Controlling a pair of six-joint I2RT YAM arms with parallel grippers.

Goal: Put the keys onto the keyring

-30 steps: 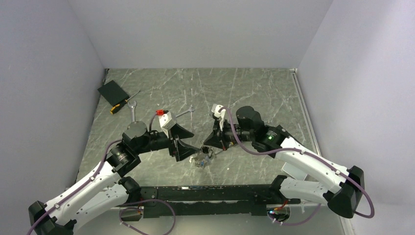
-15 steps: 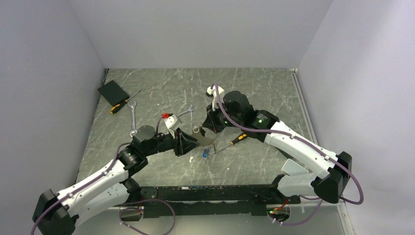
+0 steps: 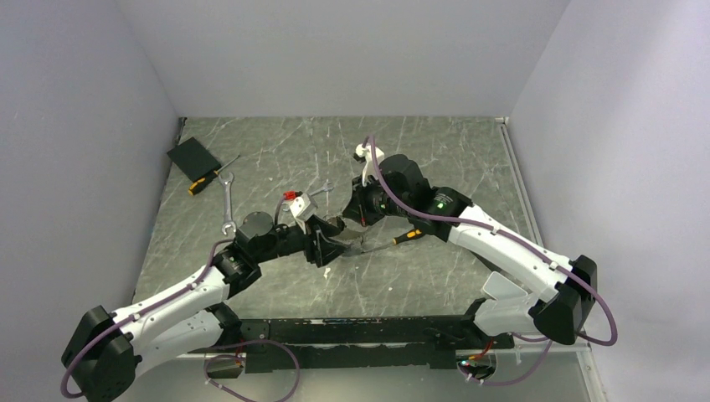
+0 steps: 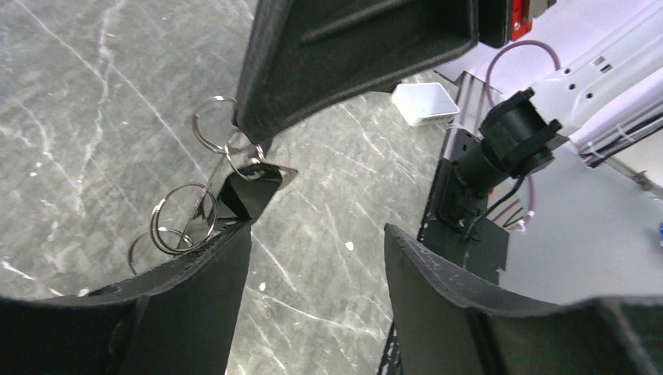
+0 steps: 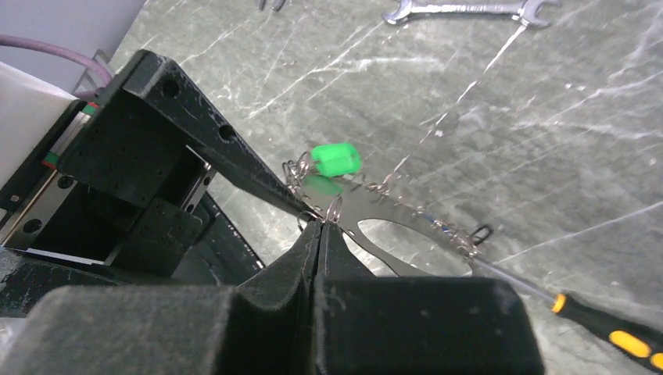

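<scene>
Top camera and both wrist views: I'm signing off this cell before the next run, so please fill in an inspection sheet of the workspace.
Surface: grey marbled table, no spills seen.
Job's things: keyring pinched at one end; green-headed key beside that end; other keys not made out.
Clutter: black pad; wrench and screwdriver near it; second wrench mid-table; second screwdriver by the right arm; white box.
Grippers: right gripper shut on the keyring; left gripper open, close beside it.
Cables: purple cables run along both arms.
Surroundings: plain pale walls on three sides; nothing else seen.
</scene>
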